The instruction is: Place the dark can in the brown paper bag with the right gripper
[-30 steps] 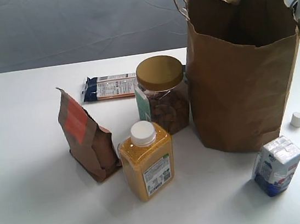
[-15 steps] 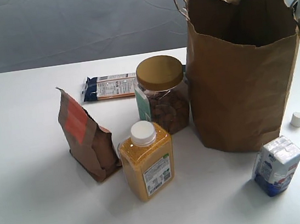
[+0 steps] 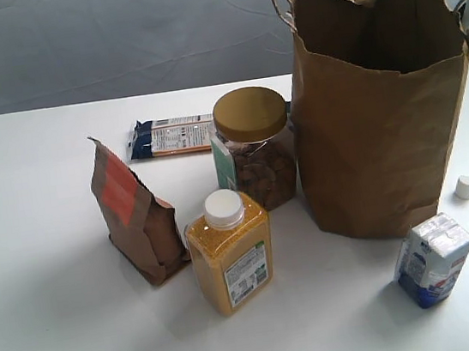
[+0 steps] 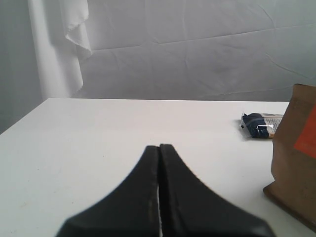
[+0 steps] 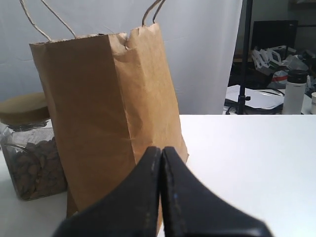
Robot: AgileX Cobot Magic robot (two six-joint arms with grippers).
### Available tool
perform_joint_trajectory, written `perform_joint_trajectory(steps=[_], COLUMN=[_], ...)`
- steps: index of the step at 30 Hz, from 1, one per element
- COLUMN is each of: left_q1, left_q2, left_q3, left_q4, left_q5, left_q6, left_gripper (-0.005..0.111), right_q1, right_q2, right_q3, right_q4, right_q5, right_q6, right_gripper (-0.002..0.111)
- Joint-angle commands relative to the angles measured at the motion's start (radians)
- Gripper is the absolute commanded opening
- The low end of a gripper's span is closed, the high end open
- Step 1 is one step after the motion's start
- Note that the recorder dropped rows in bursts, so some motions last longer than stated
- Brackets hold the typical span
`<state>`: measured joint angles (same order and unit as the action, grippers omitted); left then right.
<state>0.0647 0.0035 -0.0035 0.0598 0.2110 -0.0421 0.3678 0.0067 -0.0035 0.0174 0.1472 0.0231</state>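
The tall brown paper bag point(image 3: 382, 113) stands upright and open-topped at the right of the table, also large on the left of the right wrist view point(image 5: 106, 118). The dark can is not visible in any view. My right gripper point(image 5: 161, 148) is shut with nothing between its fingers, well above the table and pointing at the bag's side. My left gripper point(image 4: 159, 146) is shut and empty too, well above bare table, with the small brown pouch point(image 4: 294, 153) off to its right. Neither gripper shows in the exterior view.
A gold-lidded nut jar point(image 3: 254, 147) touches the bag's left side. In front stand a yellow bottle point(image 3: 229, 252) and the small pouch with an orange label point(image 3: 134, 210). A snack packet point(image 3: 169, 136) lies behind. A milk carton point(image 3: 433, 259) and white cap point(image 3: 465, 187) sit at the right.
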Motion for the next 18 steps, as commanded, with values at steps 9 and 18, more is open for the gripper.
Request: perform_joint_trajectory(steps=[9,18], left_q1=[-0.006,-0.006], left_q2=[-0.003,-0.003], left_q3=[0.004,0.004], left_q4=[0.003,0.003], left_q5=[-0.005,-0.005], left_q6=[-0.003,-0.003], left_gripper=[0.000,0.000], right_q1=[-0.015,-0.134], right_q2=[-0.007,-0.007], right_q3=[0.004,0.004], right_q4=[0.006,0.006], right_q5=[-0.014,-0.014], right_q6=[0.000,0.000], right_gripper=[0.000,0.000])
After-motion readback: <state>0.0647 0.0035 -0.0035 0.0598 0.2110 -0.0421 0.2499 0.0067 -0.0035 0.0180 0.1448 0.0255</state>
